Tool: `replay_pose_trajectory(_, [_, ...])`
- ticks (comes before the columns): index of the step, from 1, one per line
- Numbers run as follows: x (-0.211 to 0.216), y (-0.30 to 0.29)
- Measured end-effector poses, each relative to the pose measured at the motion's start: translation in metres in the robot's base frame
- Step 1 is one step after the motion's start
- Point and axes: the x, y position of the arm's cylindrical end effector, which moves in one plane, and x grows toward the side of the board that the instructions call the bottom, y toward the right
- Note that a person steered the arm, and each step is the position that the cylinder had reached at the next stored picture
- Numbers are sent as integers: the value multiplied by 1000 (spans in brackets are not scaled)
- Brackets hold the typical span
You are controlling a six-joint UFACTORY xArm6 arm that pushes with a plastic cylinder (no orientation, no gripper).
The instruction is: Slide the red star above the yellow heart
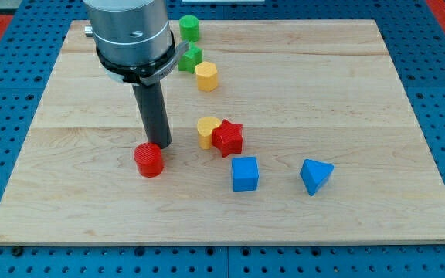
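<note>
Red star (228,138) touching yellow heart (208,130) at view's centre; my tip (161,146) beside red cylinder (148,160).

A single camera looks down at a slant from the near long edge of the tabletop (346,93), taking in the whole board. The rod enters from the view's top left, my tip (161,147) left of centre.

Red star (229,138), yellow heart (207,131), blue cube (245,174), green cylinder (189,28), pale wooden board (377,116).
</note>
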Motion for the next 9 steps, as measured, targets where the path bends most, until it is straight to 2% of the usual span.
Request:
replay_pose_trajectory(3, [20, 19])
replay_pose_trajectory(6, [21, 111])
replay_pose_trajectory(7, [18, 138])
replay_pose_trajectory(9, [-23, 119])
